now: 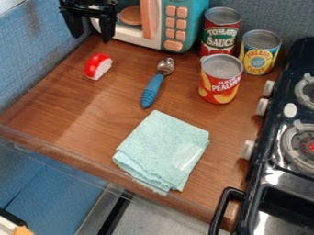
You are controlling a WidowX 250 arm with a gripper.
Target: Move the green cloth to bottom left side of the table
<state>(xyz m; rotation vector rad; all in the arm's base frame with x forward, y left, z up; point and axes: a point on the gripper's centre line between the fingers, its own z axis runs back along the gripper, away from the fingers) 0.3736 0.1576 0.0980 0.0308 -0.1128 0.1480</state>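
So way over in the lower left corner there's an orange bit [23, 230] poking into the frame, can't tell what it is. Up in the upper left you've got the black gripper [91, 37] hanging down in front of the left part of the toy microwave, its two fingers spread well apart with a wide gap between them and nothing in their hold. Just below it on the brown wooden table [55, 112] is a red and white toy food piece [98, 66].

The toy microwave [195, 23] itself is at the top of the frame, teal and white with pinkish buttons and handle, and an orange disc [130, 15] shows inside. Below that, upper middle, is a spoon [154, 87], metal bowl pointing up toward the microwave, chunky blue handle pointing down.

The green cloth [162, 149] is lower middle, folded up into a rough rectangle and sitting at a slant, its bottom end right by the table's front edge.

Then three cans upper right of centre, all upright: an orange-red one [219, 82] in front, a red one with a green band [221, 32] behind it, and a yellow and blue one [260, 53] to the right. Down the right side is the black toy stove [270, 167], light knobs facing the table, black handle [226, 206] sticking out at the bottom.
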